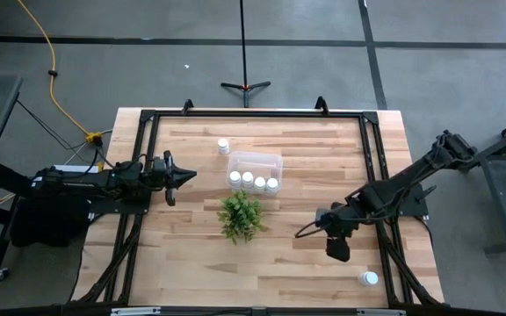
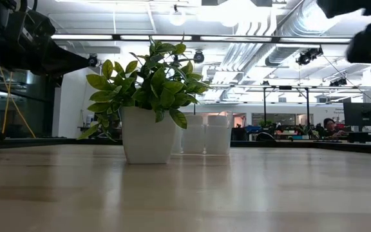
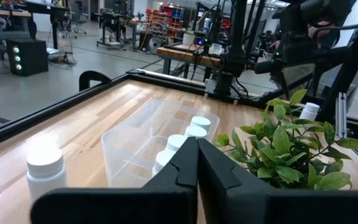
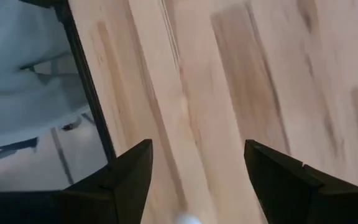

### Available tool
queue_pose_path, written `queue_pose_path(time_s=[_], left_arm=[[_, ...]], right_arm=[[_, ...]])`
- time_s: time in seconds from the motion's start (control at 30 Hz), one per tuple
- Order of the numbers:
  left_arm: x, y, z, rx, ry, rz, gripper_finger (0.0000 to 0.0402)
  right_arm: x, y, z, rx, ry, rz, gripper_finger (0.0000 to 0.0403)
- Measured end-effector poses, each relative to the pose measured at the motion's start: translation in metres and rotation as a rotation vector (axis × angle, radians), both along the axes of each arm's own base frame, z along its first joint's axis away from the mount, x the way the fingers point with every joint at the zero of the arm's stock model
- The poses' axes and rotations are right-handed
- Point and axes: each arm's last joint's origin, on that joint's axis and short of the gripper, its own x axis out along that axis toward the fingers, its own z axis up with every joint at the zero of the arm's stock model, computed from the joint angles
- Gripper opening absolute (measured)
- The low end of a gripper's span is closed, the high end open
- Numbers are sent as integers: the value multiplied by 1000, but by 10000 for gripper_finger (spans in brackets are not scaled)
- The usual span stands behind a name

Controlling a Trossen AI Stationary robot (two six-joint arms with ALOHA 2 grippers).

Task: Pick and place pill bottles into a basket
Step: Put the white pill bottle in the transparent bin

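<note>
Clear plastic basket point(image 1: 255, 169) holding four pill bottles point(image 1: 254, 181).
Left gripper point(image 1: 179, 176) fingers shut, empty, beside basket; right gripper point(image 1: 338, 248) fingers apart, empty, near a stray bottle point(image 1: 369, 278).

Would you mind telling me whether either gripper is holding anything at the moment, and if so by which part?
Nothing is held. The left gripper is shut with nothing between its fingers, and the right gripper is open over bare table.

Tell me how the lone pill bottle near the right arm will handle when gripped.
The pill bottle looks small and probably light. Its smooth round white body may slip in the right gripper. Standing upright on bare table, a nudge could tip it and let it roll.
</note>
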Motion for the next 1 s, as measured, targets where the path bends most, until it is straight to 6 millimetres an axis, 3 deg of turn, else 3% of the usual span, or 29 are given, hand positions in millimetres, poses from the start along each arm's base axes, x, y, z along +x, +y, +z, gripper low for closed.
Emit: queue_pose_path(time_s=[0.23, 0.7, 1.0], left_arm=[[0, 0, 0, 1, 0, 0, 76], [0, 0, 0, 2, 0, 0, 29], [0, 0, 0, -1, 0, 1, 69]], right_arm=[[-13, 8, -3, 59, 177, -103, 243], [-36, 24, -4, 148, 517, -291, 243], [-51, 40, -4, 172, 657, -330, 243]])
